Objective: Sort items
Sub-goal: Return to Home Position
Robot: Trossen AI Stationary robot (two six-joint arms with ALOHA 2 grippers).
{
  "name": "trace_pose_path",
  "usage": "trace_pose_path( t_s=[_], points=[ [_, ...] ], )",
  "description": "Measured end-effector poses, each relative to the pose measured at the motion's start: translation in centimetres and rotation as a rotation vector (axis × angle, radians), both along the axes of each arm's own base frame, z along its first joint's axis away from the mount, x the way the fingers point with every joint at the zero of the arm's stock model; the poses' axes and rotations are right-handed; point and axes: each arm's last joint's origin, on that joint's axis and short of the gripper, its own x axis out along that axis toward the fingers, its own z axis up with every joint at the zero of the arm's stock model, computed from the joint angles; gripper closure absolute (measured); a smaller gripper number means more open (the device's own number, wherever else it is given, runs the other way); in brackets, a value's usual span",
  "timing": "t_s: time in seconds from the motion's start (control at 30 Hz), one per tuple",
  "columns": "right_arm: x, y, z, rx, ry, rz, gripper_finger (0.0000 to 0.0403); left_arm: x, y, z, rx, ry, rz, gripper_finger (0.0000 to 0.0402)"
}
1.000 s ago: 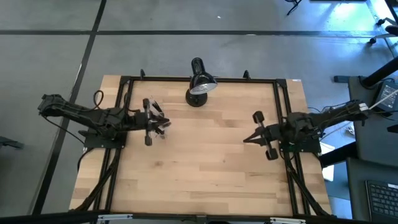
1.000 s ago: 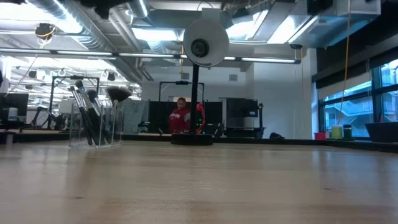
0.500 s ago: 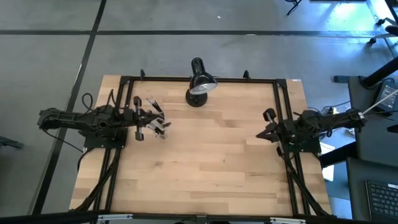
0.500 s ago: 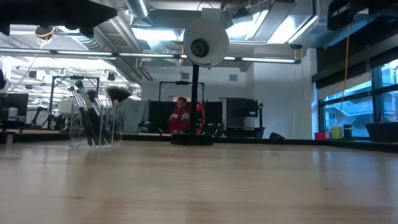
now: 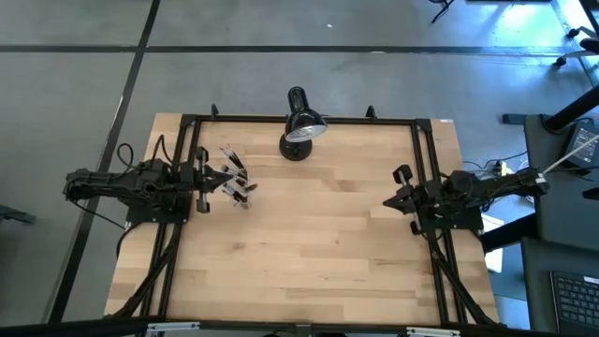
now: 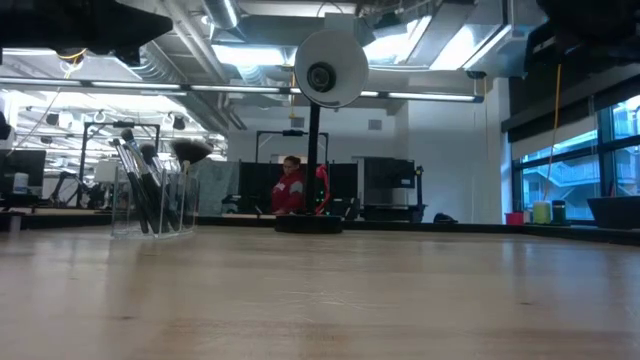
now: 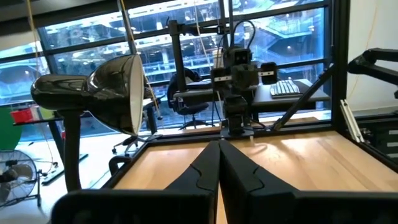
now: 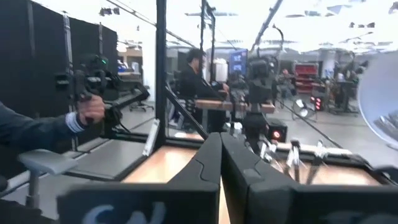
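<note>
High view: both arms at table edges, brushes stowed.
Left gripper (image 5: pixel 220 176) and right gripper (image 5: pixel 387 203) are clenched, empty. The brushes (image 6: pixel 135 185) stand in the clear organizer (image 6: pixel 190 208) just beside the left gripper; home that arm up and back, clear of the organizer.

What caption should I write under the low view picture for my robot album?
Makeup brushes stand in a clear organizer, left of the black desk lamp, on the wooden table.
</note>
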Motion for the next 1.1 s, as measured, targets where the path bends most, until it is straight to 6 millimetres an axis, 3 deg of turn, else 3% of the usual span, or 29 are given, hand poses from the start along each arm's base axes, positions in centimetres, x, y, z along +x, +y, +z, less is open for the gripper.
trace_pose_path(
  t_s=[0.5,0.87,1.1],
  points=[
    [0.3,-1.4,-1.0,0.006,0.039,-0.130,0.0398,0.0,0.0,-0.6,0.019,0.061,-0.001,0.0399],
    [0.5,-1.3,-2.0,-0.019,0.144,-0.077,0.0398,-0.5,-0.2,-1.0,0.001,0.089,-0.084,0.0400],
    [0.4,-1.3,-1.8,-0.017,0.129,-0.077,0.0398,-1.0,-0.3,-2.8,-0.006,0.051,-0.104,0.0400]
  ],
)
